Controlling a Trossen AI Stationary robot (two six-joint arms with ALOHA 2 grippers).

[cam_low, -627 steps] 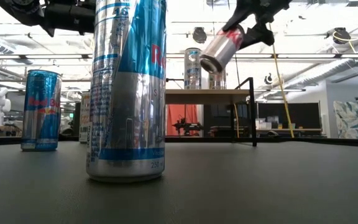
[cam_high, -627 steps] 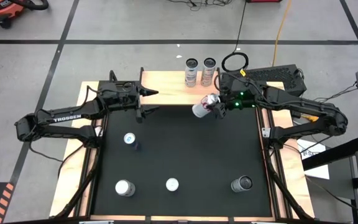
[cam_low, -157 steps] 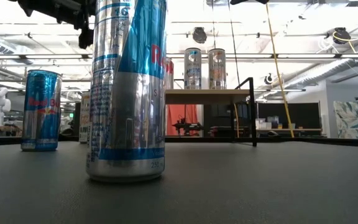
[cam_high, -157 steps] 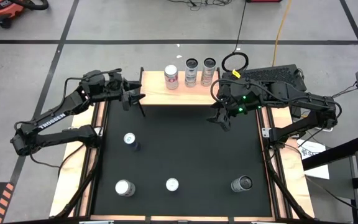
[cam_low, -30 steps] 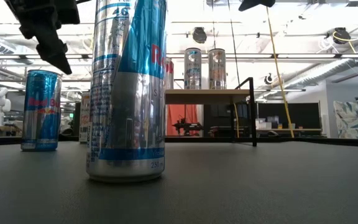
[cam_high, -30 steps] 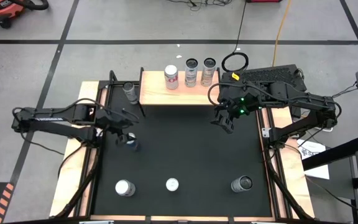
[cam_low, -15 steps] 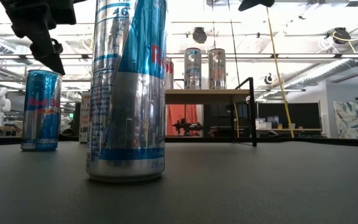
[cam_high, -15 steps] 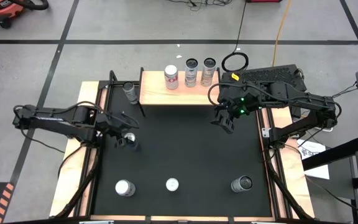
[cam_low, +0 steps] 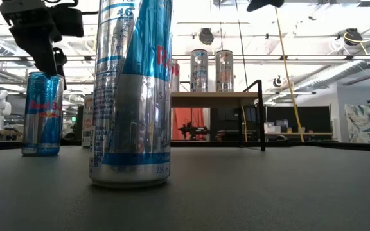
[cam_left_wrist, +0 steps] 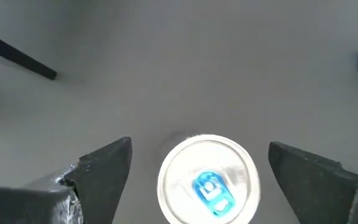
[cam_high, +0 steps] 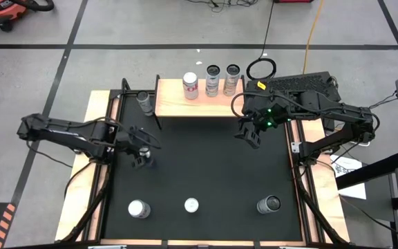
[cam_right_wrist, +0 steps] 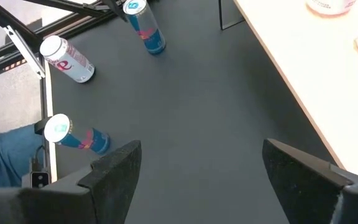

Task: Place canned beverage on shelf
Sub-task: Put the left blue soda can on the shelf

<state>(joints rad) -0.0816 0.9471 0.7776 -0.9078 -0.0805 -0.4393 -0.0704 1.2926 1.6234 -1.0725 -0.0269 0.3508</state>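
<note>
The shelf [cam_high: 175,104], a pale wood top on black legs, stands at the table's far edge with three cans [cam_high: 213,81] upright on it. A blue canned beverage [cam_low: 42,112] stands upright on the black mat at the left. My left gripper [cam_left_wrist: 199,148] hangs open just above it, one finger on either side of its silver top [cam_left_wrist: 207,180], touching nothing. My right gripper [cam_high: 249,135] hovers open above the mat in front of the shelf's right end, with nothing between its fingers.
Another can [cam_high: 144,102] stands by the shelf's left end. Three more cans stand along the mat's near edge [cam_high: 138,209] [cam_high: 191,205] [cam_high: 269,205]; the middle one fills the low view's foreground [cam_low: 130,96]. A cable coil [cam_high: 260,68] lies behind the shelf.
My left gripper has sunk toward the blue can and tipped further downward, staying open; its fingers now stand around the can's top. The can has not moved.
</note>
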